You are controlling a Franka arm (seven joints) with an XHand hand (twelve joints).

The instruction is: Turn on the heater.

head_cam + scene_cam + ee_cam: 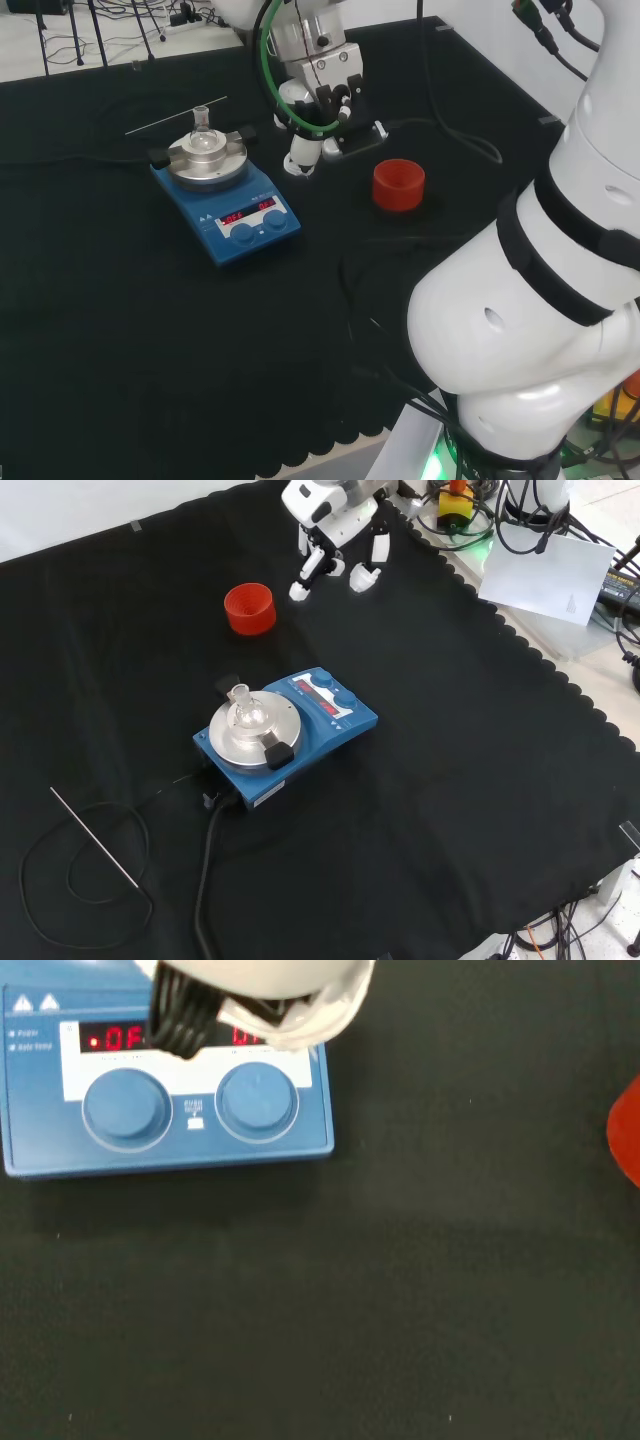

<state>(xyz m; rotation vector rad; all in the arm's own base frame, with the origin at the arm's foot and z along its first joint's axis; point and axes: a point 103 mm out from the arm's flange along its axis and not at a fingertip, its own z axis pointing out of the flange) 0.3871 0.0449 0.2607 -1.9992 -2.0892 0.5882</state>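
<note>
Standing on the black-clothed counter [480, 780] are one blue heater [285, 733], one small glass flask [247, 712] on its round plate, and one red cup [249, 608]. The heater carries two blue knobs [257, 1099]. The hand [330, 525] hangs above the cloth with fingers relaxed and holding nothing, apart from the heater, farther off in the front view. A thin metal rod [94, 837] lies near a looped cable.

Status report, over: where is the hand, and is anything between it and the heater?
Hand open, above cloth, off the heater. Knobs untouched. Red cup off to the side, path clear.
</note>
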